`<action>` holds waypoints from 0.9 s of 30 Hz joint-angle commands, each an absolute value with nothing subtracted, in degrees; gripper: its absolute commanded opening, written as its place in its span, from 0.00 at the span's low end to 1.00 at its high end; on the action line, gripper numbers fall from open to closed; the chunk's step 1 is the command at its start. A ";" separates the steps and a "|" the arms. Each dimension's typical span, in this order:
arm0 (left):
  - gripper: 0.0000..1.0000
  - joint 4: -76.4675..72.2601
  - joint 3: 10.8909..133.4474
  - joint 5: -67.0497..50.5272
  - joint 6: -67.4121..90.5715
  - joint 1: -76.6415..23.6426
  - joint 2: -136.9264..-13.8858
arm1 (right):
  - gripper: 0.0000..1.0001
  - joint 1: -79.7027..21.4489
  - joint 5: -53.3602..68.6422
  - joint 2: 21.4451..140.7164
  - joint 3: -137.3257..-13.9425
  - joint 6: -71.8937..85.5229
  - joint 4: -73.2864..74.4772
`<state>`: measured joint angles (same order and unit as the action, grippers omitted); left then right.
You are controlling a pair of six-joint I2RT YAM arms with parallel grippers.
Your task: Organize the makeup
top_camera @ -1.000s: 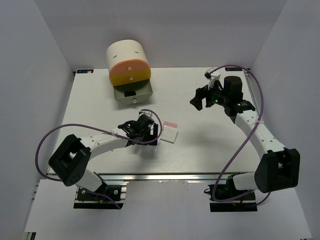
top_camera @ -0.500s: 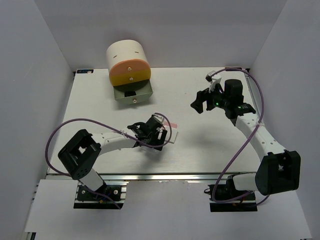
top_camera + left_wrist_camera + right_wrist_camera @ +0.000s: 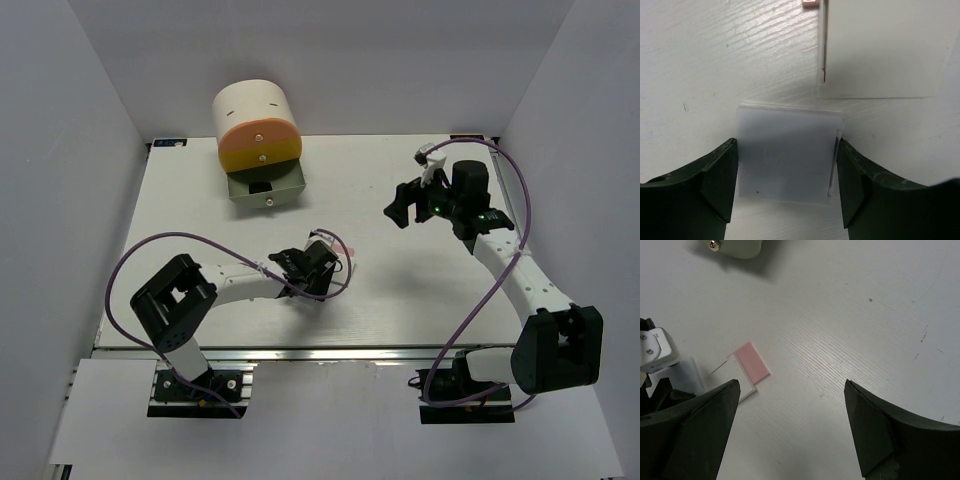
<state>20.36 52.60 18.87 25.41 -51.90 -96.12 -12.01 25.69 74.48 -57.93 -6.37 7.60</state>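
Note:
In the left wrist view a small white square [image 3: 785, 155] lies flat on the table. My left gripper [image 3: 787, 187] has one finger against each of its side edges. Just beyond it lies a second, larger white square [image 3: 880, 45], with a corner of a pink square [image 3: 810, 4] behind. From above, the left gripper [image 3: 318, 268] is low over these pieces and the pink square [image 3: 343, 249] peeks out at its right. My right gripper [image 3: 403, 203] hangs open above the table; its view shows the pink square [image 3: 752, 362] beside the white square [image 3: 735, 377].
A big cream cylinder with orange-yellow fronts [image 3: 258, 125] stands at the back left. Its lowest drawer [image 3: 266, 187] is pulled out and holds something dark. The walls of a white enclosure surround the table.
My left arm has reached further right and come down over the white square, and its fingers have closed in from wide open onto the square's sides. The right arm has barely shifted.

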 commanded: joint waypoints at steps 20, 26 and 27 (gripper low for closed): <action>0.00 20.66 74.60 28.21 31.83 -30.95 -90.25 | 0.89 -10.81 28.12 71.19 -53.79 -8.70 6.15; 0.00 19.52 88.14 29.00 29.71 -25.05 -103.43 | 0.89 -10.98 30.32 71.19 -53.26 -10.80 6.41; 0.00 18.99 89.02 29.09 29.45 -24.35 -104.58 | 0.89 -11.07 30.67 71.10 -53.17 -11.33 6.50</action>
